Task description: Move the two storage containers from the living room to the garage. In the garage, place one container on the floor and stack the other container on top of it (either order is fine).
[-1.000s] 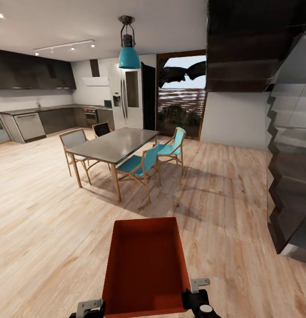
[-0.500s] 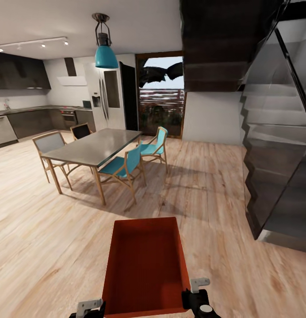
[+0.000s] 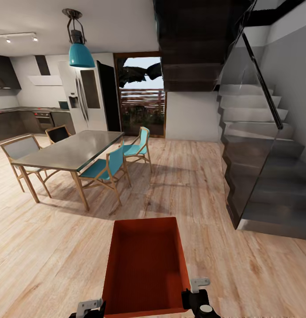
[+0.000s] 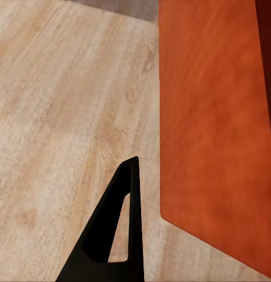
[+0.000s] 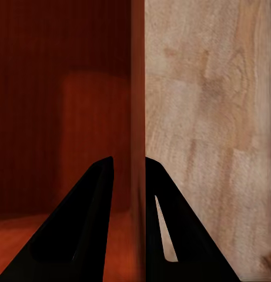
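On my right wrist view, the right gripper (image 5: 139,194) has its two dark fingers (image 5: 82,235) pinching the thin wall of the red-orange storage container (image 5: 59,117), one finger inside the bin and one outside over the light wood plank floor (image 5: 211,106). My left wrist view gives less: a single black finger (image 4: 114,232) of the left gripper stands just beside the container's outer wall (image 4: 211,117), and I cannot tell from it whether those jaws are spread or clamped. The head view adds what neither wrist camera offers: the open-top container (image 3: 146,265) sits at the bottom centre of the frame, held out ahead of me above the planks (image 3: 51,247), with the left gripper (image 3: 88,307) at its lower left corner and the right gripper (image 3: 198,293) at its lower right. Beyond it, at middle left, a grey dining table (image 3: 71,152) stands with two teal chairs (image 3: 104,170) on its right and a light grey and a black one on its left, under a teal pendant lamp (image 3: 80,51) at upper left. A glass door (image 3: 142,99) opens at upper centre, and a dark staircase (image 3: 263,163) with a glass balustrade climbs the right side.
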Controlling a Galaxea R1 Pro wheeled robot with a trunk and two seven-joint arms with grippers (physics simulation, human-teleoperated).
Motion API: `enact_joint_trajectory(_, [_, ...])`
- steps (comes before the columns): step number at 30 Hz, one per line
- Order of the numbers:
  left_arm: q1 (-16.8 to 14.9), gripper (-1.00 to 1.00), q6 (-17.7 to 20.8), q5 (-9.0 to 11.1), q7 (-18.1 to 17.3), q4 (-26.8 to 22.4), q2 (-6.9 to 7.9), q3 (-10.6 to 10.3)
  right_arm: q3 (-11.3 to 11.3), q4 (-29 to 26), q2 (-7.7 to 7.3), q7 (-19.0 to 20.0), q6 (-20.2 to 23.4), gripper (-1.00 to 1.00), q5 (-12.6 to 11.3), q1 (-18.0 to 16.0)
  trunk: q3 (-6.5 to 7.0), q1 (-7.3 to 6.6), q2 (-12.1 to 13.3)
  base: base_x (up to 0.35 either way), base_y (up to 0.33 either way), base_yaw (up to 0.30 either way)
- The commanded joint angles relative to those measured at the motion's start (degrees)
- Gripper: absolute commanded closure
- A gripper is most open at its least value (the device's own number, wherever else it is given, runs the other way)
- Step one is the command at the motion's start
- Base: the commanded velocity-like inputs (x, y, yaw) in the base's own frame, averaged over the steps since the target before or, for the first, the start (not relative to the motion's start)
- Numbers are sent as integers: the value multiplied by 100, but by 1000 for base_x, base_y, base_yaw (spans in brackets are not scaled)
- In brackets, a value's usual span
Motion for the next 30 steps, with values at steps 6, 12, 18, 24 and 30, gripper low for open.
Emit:
enact_joint_trajectory(6, [3, 100, -4, 0, 4, 6, 51, 101, -340, -15, -8, -128, -22, 100, 47, -14, -6, 0, -4, 0, 0, -268])
enact_joint_trajectory(12, [3, 100, -4, 0, 4, 6, 49, 101, -340, -15, -8, -128, -22, 100, 47, -14, -6, 0, -4, 0, 0, -268])
enact_joint_trajectory(18, [3, 100, -4, 0, 4, 6, 47, 101, -340, -15, -8, -128, -22, 100, 47, -14, -6, 0, -4, 0, 0, -268])
enact_joint_trajectory(24, [3, 100, -4, 0, 4, 6, 48, 101, -340, -15, -8, -129, -22, 100, 45, -14, -6, 0, -4, 0, 0, -268])
enact_joint_trajectory(30, [3, 100, -4, 0, 4, 6, 46, 101, -340, -15, -8, -129, -22, 100, 47, -14, -6, 0, -4, 0, 0, -268])
